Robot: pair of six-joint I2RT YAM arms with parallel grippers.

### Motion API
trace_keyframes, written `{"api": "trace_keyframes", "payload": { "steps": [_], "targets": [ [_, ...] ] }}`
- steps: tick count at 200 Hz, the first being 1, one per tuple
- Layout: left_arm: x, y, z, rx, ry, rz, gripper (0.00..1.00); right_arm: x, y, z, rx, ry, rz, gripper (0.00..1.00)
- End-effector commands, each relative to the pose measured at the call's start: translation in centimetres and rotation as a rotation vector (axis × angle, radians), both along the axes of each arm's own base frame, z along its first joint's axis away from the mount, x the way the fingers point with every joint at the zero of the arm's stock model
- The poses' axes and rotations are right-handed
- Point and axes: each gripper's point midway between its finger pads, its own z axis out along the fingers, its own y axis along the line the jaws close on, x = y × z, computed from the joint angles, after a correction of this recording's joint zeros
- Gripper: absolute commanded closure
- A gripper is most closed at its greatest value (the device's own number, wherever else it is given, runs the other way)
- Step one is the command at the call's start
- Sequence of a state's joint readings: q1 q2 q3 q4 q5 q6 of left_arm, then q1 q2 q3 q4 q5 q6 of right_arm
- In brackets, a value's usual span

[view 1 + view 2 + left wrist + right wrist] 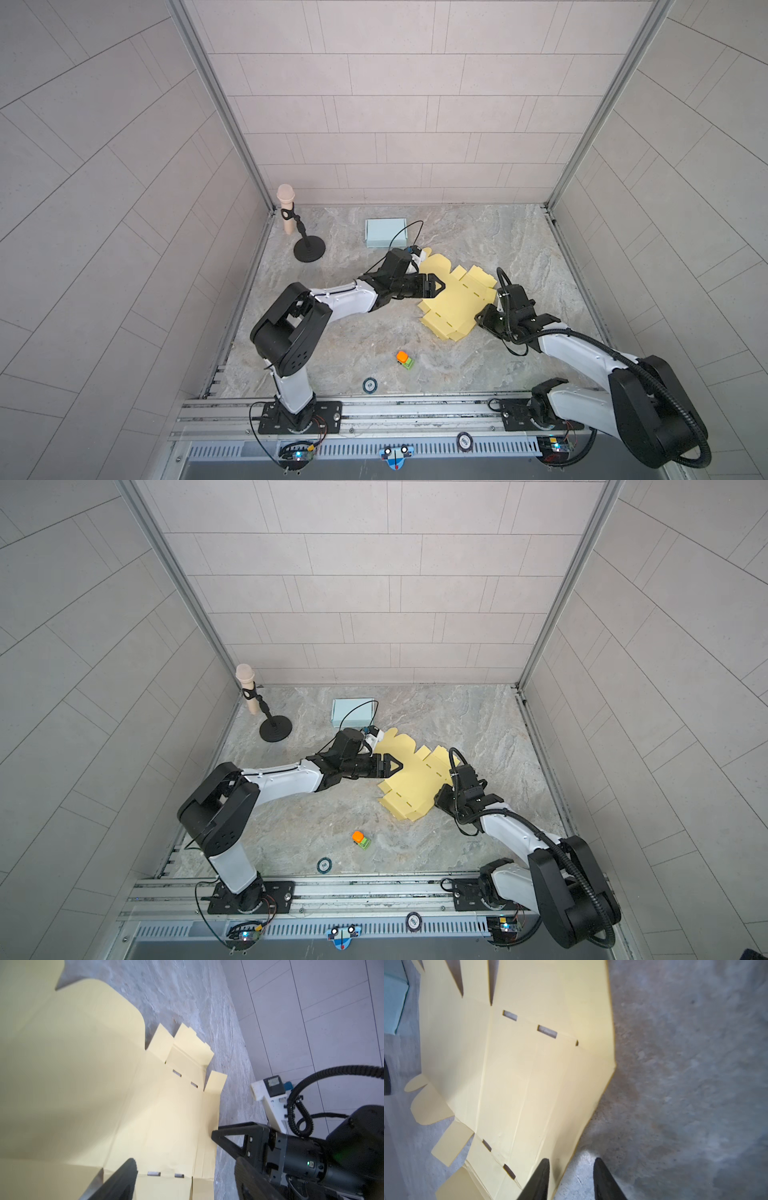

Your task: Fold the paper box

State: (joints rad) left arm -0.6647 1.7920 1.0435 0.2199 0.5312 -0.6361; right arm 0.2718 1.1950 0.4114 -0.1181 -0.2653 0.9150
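The paper box [453, 305] [415, 787] is a pale yellow die-cut sheet lying mostly flat on the marble tabletop, with some edge flaps slightly raised. My left gripper [434, 286] [392, 766] hovers open over its left side. In the left wrist view its fingers [124, 1180] stand wide apart over the sheet [104, 1084]. My right gripper [483, 314] [440, 798] is low at the sheet's right edge. In the right wrist view, the right gripper [571, 1160] is open and straddles that edge of the sheet [529, 1064]: one finger over paper, one over bare table.
A folded light blue box [385, 232] lies behind the sheet. A microphone on a black round stand [309, 249] is at the back left. An orange and green toy [404, 359] and a small round disc [369, 385] lie near the front. Tiled walls enclose the table.
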Motion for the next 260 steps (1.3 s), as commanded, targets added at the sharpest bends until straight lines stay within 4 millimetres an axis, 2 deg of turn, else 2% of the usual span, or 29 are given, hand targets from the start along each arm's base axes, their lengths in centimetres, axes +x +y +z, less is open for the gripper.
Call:
{"api": "trace_keyframes", "payload": {
  "steps": [1,25,50,83,119,140,150,154,171,204,243,260],
  "targets": [
    [2.2,0.8,-1.9,0.08,0.003,0.011,0.22,1.2,-0.1,0.4,-0.01,-0.03,-0.007,0.7],
    [3.7,1.2,-3.6,0.122,0.023,0.026,0.22,1.2,-0.3,0.1,-0.036,-0.019,0.007,0.75],
    [3.7,1.9,-5.3,0.176,0.04,0.034,0.22,1.0,-0.8,0.2,-0.084,-0.011,0.026,0.83],
    [2.3,2.6,-7.3,0.201,0.077,0.032,0.22,0.9,-2.4,0.9,-0.196,-0.001,0.052,0.88],
    [-0.7,2.7,-9.3,0.23,0.112,0.0,0.22,0.9,-4.4,2.0,-0.344,0.011,0.081,0.89],
    [-2.7,2.8,-10.0,0.227,0.127,-0.008,0.22,1.5,-4.7,2.5,-0.375,0.015,0.102,0.88],
    [-3.4,2.9,-10.0,0.221,0.131,-0.007,0.22,1.5,-4.7,2.1,-0.38,0.028,0.125,0.88],
    [-3.6,2.9,-10.0,0.221,0.131,-0.008,0.22,2.4,-4.3,2.9,-0.37,0.002,0.131,0.87],
    [-4.3,3.2,-10.0,0.23,0.125,-0.012,0.22,3.2,-3.8,2.6,-0.35,0.035,0.189,0.87],
    [-4.7,3.3,-10.0,0.224,0.13,-0.02,0.22,4.0,-3.1,1.4,-0.303,0.104,0.286,0.84],
    [-5.0,3.5,-10.0,0.22,0.13,-0.016,0.22,4.0,-2.9,1.1,-0.17,0.089,0.277,0.69],
    [-5.1,3.5,-10.1,0.214,0.131,-0.016,0.22,3.6,-3.0,0.9,-0.142,0.098,0.283,0.68]
  ]
}}
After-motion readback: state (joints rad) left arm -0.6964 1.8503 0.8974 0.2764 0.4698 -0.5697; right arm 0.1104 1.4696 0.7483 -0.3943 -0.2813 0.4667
